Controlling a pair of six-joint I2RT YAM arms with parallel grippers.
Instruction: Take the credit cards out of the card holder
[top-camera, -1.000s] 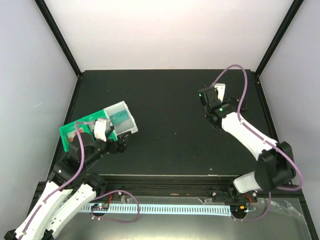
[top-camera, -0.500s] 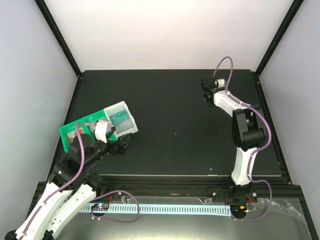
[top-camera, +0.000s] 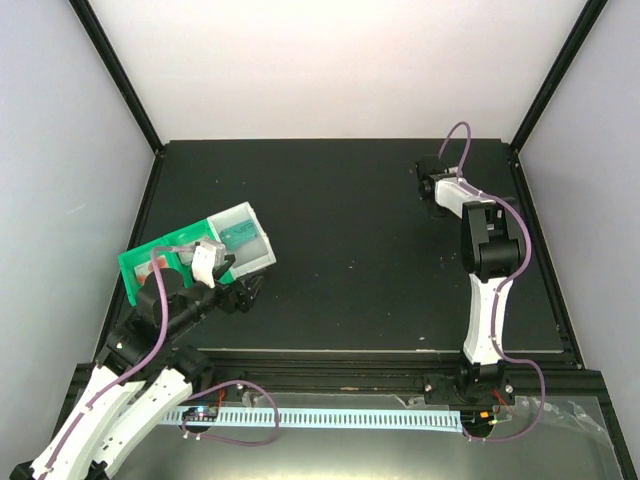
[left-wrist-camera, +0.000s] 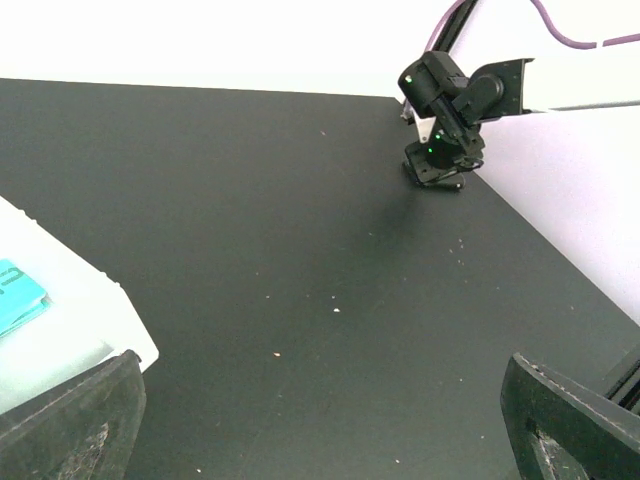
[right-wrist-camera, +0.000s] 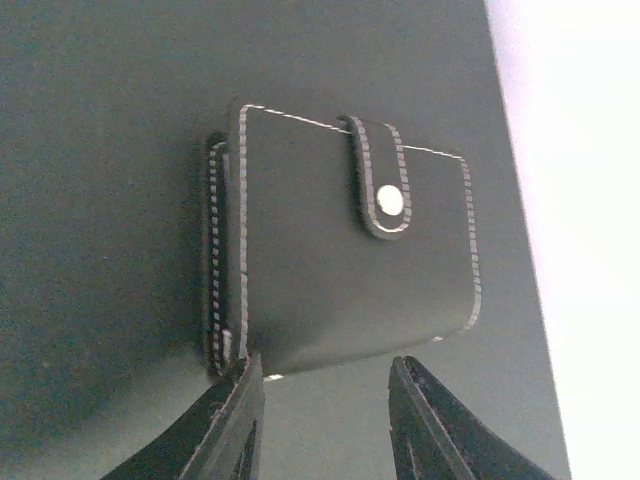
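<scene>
The card holder (right-wrist-camera: 340, 250) is a black folding wallet with white stitching. It lies shut on the black table, its strap (right-wrist-camera: 380, 190) snapped down, and no credit cards show. My right gripper (right-wrist-camera: 325, 375) hovers at its near edge, open to a narrow gap with nothing between the fingers. The left fingertip (right-wrist-camera: 240, 395) sits at the wallet's near left corner. From above, my right gripper (top-camera: 436, 192) is at the back right of the table and covers the holder. My left gripper (top-camera: 250, 290) is wide open and empty beside the tray.
A green-and-clear compartment tray (top-camera: 195, 255) lies at the table's left side, and its pale corner (left-wrist-camera: 60, 330) shows in the left wrist view. The right wall (right-wrist-camera: 580, 250) runs close beside the card holder. The left wrist view also shows the right gripper (left-wrist-camera: 440, 160) far across the table.
My right arm has stretched out to the back right corner and come down over the card holder, its jaws narrowing. The left arm has hardly moved.
</scene>
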